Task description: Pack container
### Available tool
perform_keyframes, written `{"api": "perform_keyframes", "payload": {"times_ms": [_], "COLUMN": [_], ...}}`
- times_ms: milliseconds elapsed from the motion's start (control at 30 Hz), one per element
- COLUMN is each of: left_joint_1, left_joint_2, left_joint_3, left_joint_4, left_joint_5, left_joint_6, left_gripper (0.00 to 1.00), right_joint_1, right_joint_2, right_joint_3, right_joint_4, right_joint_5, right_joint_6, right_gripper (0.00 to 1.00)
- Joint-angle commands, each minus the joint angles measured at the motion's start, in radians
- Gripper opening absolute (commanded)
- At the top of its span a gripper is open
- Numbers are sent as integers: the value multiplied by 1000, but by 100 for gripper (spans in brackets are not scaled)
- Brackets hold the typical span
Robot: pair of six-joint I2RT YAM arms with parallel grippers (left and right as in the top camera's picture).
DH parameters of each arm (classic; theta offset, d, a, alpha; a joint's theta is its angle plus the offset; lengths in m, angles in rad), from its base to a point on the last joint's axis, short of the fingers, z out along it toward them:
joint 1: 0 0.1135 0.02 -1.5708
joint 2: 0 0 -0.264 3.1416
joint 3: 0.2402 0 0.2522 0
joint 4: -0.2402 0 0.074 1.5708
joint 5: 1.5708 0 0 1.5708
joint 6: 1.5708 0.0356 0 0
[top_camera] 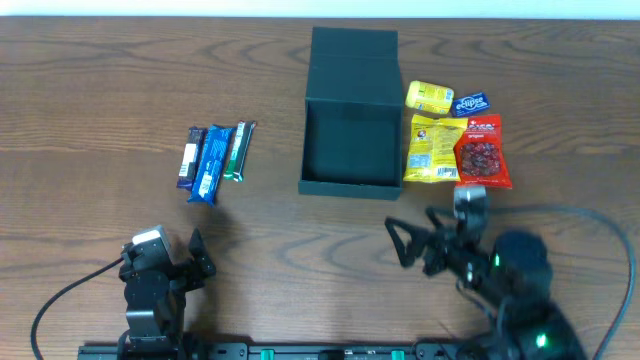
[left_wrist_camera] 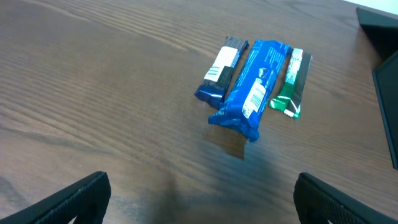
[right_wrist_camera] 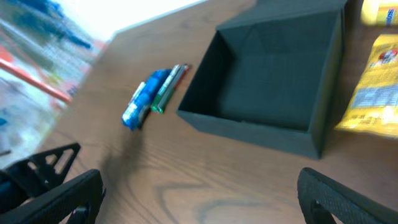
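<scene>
On the brown wood table (top_camera: 100, 80), just ahead-left of the right gripper (top_camera: 397, 244), spread wide and holding nothing: the container (top_camera: 345, 187), lid back, long axis running straight away; well ahead-right of the left gripper (top_camera: 200, 252), likewise spread and empty; likely the right arm's reach.

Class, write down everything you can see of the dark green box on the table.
The container is a dark green, matte rectangular box, cardboard by its look. Its hinged lid is swung open at the far edge, so the inside shows, and it is empty. It sits flat on the wooden table, near the middle. A yellow packet lies close along its right wall; whether they touch is unclear.
</scene>
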Motion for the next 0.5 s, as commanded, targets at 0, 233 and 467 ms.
{"api": "perform_keyframes", "payload": {"times_ms": [0,233,467], "left_joint_1": [4,4,4], "left_joint_2": [-7,-7,-7], "left_joint_3": [-11,-11,-11], "left_joint_4": [3,3,3], "left_joint_5": [-18,-18,-18], "left_joint_6": [-11,-11,-11], "left_gripper": [95,95,95], "right_joint_1": [2,2,2], "right_joint_2": [202,564,721], "right_joint_3": [174,453,468], "right_joint_4": [-70,-119,-22], "right_joint_5": [8,-18,124], "right_joint_6": [-185,-266,-234], "right_gripper": [99,99,86]}}
